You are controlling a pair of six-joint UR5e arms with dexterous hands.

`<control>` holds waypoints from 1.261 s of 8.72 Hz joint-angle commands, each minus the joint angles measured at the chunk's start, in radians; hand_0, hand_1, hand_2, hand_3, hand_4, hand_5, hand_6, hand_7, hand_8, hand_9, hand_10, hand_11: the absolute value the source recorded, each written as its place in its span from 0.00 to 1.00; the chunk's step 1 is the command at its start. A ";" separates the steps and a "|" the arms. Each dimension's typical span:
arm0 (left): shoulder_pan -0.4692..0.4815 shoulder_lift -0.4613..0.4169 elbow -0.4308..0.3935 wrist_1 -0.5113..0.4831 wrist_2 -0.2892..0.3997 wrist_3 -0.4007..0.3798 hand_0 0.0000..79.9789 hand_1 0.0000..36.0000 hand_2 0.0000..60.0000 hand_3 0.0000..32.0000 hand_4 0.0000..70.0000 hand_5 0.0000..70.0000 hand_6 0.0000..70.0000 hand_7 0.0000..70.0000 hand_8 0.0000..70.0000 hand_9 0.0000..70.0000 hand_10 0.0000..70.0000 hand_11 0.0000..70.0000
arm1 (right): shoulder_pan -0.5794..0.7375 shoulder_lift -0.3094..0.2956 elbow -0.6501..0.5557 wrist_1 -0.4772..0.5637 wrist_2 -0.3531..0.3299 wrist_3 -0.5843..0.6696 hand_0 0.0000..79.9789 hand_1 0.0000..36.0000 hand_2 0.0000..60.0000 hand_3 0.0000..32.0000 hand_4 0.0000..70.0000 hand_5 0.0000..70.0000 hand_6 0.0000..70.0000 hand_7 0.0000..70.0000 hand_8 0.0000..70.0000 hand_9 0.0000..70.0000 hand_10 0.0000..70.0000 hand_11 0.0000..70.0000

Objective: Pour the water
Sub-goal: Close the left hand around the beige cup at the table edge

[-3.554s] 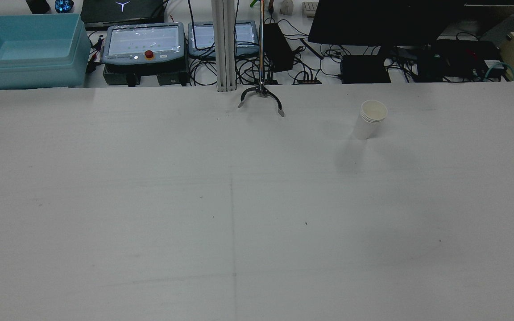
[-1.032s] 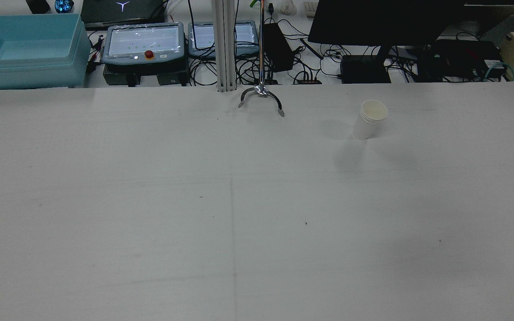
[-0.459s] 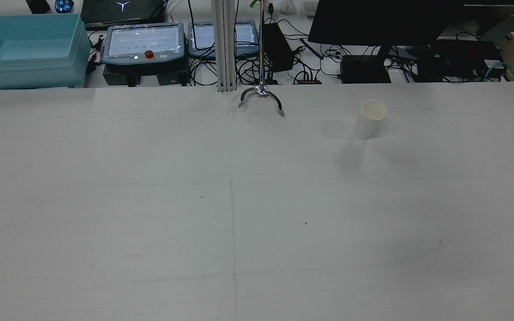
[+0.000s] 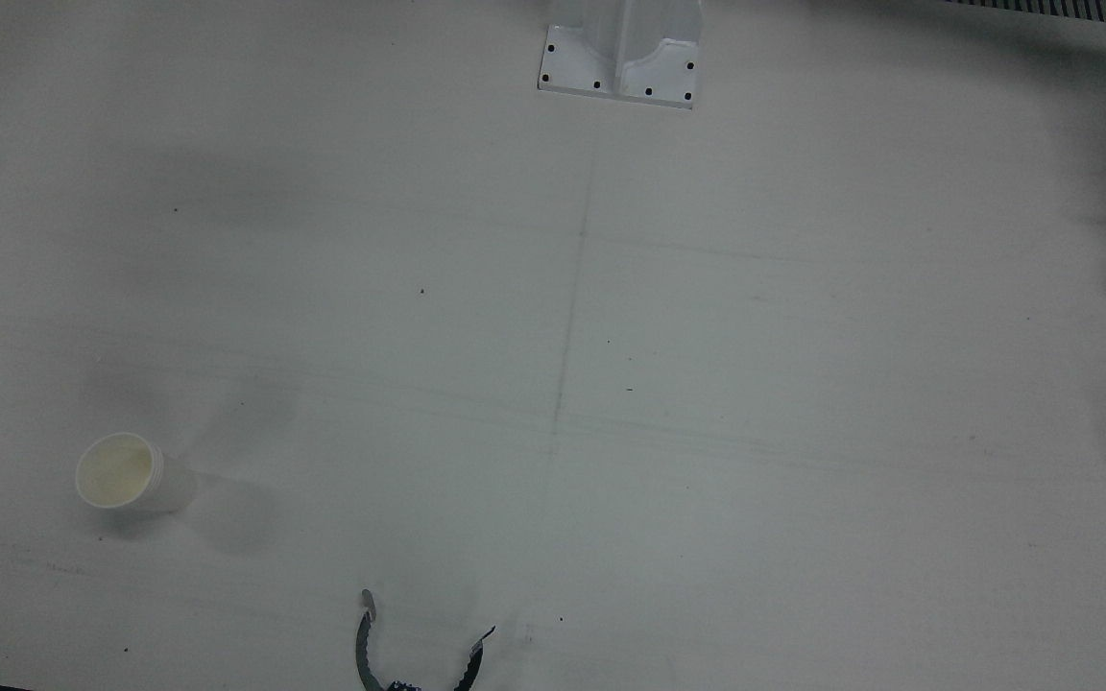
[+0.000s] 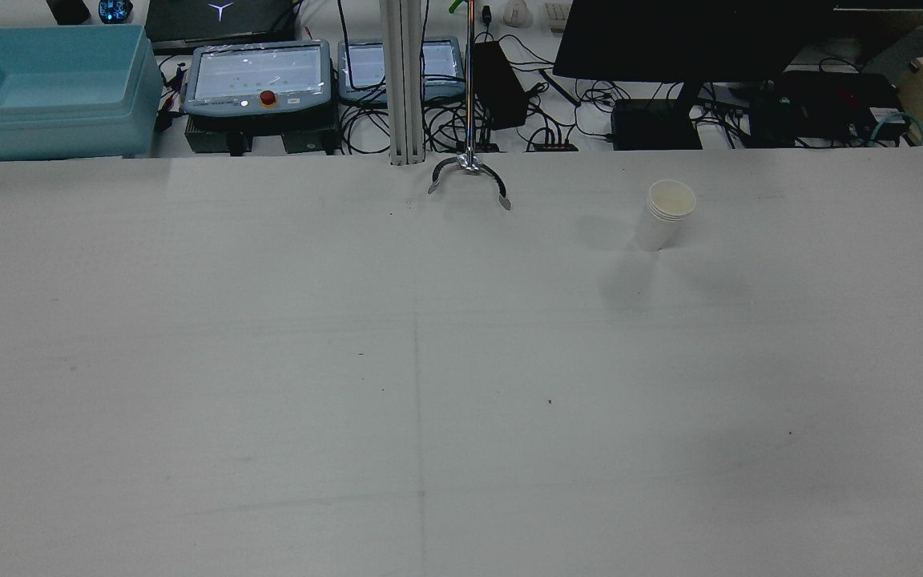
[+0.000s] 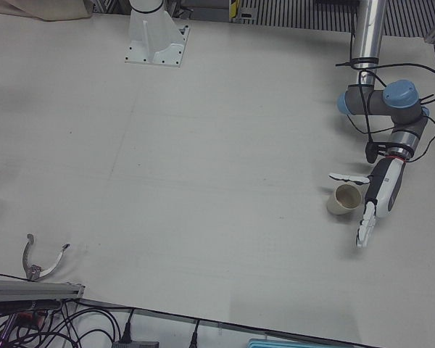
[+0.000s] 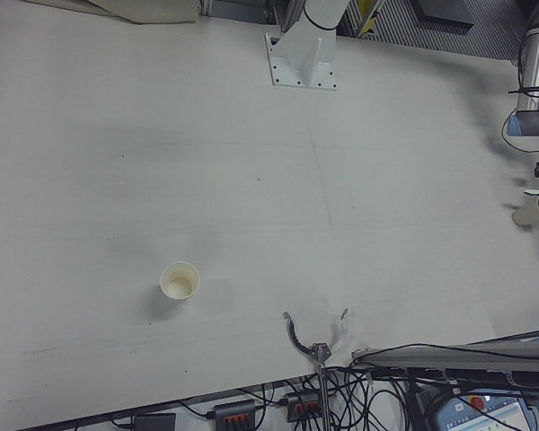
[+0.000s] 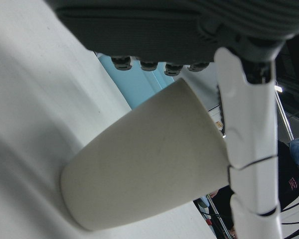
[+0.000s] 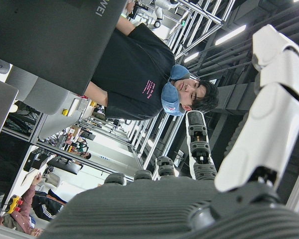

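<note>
The worktop (image 5: 429, 361) is unchanged since the earlier frames. The left hand (image 6: 380, 196) is positioned around a paper cup (image 6: 345, 199), fingers (image 6: 365, 225) spread, apparently not touching. A second paper cup (image 5: 663, 214) stands unmoved. The right hand's (image 9: 199, 199) fingers are extended, empty.

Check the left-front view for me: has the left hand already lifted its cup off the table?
No. The cup stands on the table, and the left hand is beside it with fingers spread.
</note>
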 commanded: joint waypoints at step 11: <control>0.044 -0.010 0.023 0.003 -0.002 0.004 0.70 0.60 0.00 0.00 0.09 0.01 0.00 0.05 0.00 0.00 0.02 0.06 | -0.011 0.001 -0.007 0.002 0.002 0.002 0.57 0.39 0.37 0.04 0.19 0.21 0.04 0.12 0.00 0.00 0.00 0.00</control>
